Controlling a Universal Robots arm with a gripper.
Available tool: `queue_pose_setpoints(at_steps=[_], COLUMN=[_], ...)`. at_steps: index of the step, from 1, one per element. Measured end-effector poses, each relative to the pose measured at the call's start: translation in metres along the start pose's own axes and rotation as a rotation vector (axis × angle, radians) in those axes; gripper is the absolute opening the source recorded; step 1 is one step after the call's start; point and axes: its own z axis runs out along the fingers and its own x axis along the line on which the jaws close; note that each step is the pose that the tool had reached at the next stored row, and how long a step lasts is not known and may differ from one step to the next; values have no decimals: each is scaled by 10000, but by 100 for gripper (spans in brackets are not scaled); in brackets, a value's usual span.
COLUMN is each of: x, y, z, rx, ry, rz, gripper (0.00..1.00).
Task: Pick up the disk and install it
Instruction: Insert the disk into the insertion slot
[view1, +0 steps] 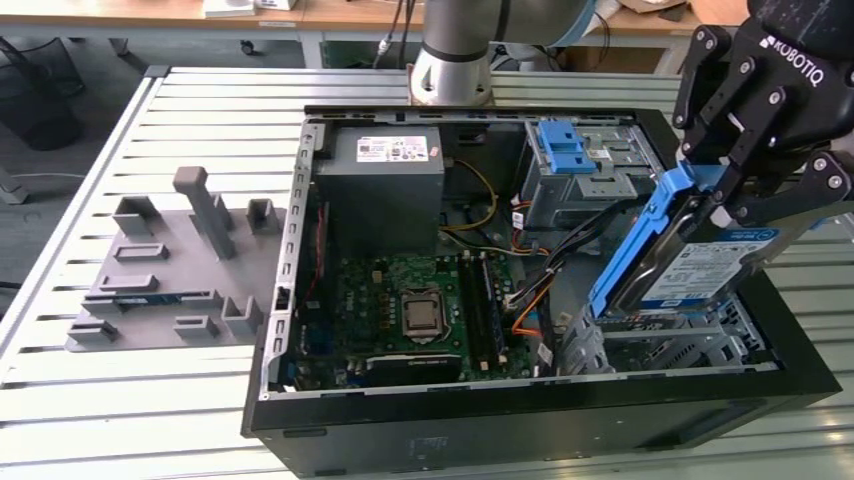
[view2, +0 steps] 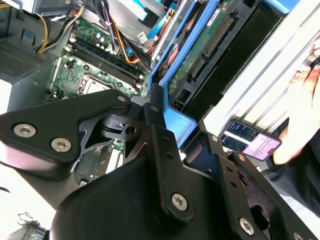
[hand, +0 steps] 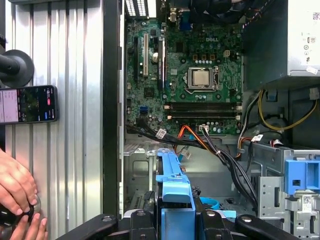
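The gripper is clamped on the disk. The disk hangs tilted just above the case, probably angled to slide in.

The disk hangs over the case — tray at the exterior view's left.
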Motion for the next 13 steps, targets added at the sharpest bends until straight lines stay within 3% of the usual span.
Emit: queue_pose_setpoints(at_steps=[13], x=[0], y=[-37], z=[30], rx=[0], ry=[-1], rz=[-1], gripper=[36])
